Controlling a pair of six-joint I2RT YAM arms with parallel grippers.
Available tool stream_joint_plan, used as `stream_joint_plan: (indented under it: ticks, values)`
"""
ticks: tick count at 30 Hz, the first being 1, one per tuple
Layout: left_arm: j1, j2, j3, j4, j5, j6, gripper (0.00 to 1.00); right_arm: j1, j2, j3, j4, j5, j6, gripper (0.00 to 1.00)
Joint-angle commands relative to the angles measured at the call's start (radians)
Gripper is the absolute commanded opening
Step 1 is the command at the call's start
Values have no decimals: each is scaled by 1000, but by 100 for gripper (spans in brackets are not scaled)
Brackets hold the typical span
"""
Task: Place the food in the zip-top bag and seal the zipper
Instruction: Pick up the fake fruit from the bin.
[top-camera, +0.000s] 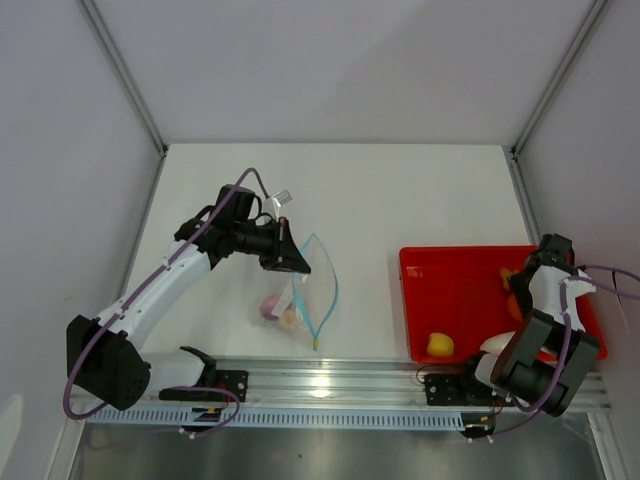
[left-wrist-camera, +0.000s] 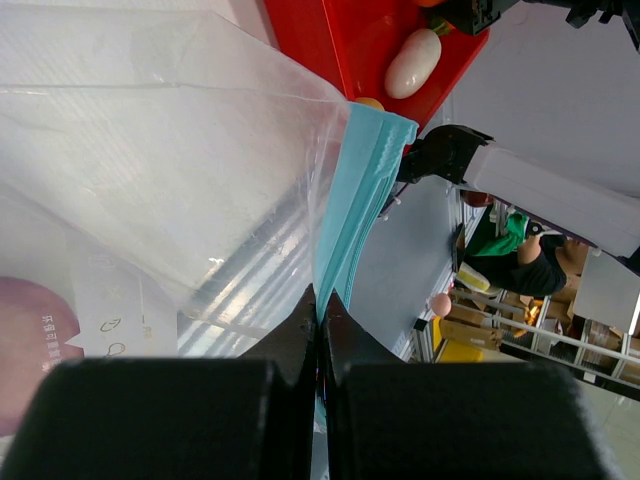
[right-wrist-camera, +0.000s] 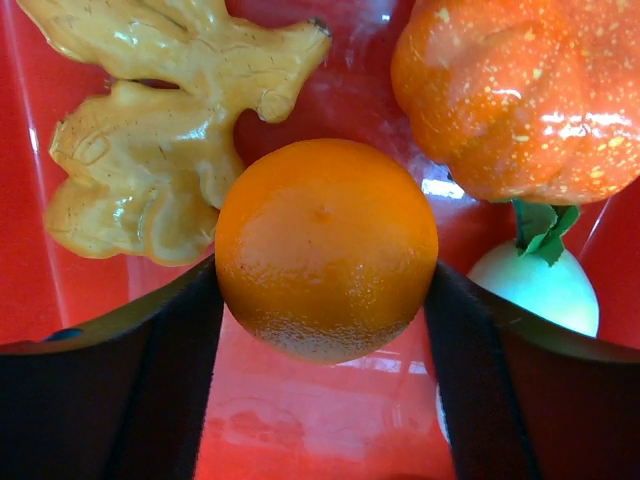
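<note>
1. Left of the red tray (top-camera: 450, 290): clamping the zipper (left-wrist-camera: 365, 180) in the fully closed left gripper (left-wrist-camera: 320, 305), zip-top bag (top-camera: 300, 300) sagging, floppy and slick; hold by that stiffer strip.
2. At the red tray's right end: hugging the orange round fruit (right-wrist-camera: 325, 245), right gripper (right-wrist-camera: 322, 272) wide, pads (right-wrist-camera: 150, 380) touching both sides; smooth, roll-prone, so squeeze across its middle.

tiny print + icons on white label patch (left-wrist-camera: 108, 312) of zip-top bag (left-wrist-camera: 150, 150), too blurry to read
</note>
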Motion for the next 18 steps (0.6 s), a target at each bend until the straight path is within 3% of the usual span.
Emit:
stream_joint_plan:
  ticks: [1, 4, 5, 8, 11, 14, 18]
  values:
    - [-6, -3, 29, 5, 28, 19, 1, -6, 8, 1, 39, 34, -1, 72]
    - [-6, -1, 28, 10, 30, 16, 1, -6, 13, -13, 63, 11, -29, 42]
    - [-6, -1, 28, 13, 28, 16, 0, -6, 13, -13, 59, 11, -30, 22]
    - [-6, 0, 28, 13, 30, 16, 1, -3, -10, 1, 35, -31, -33, 0]
    - [-6, 3, 28, 13, 28, 16, 1, 36, -88, 49, -28, -67, -26, 0]
    - [-6, 5, 31, 14, 28, 16, 1, 151, -200, 117, -115, -104, 9, 0]
    - [-6, 8, 26, 24, 22, 7, 1, 416, -302, 272, -120, -184, 26, 0]
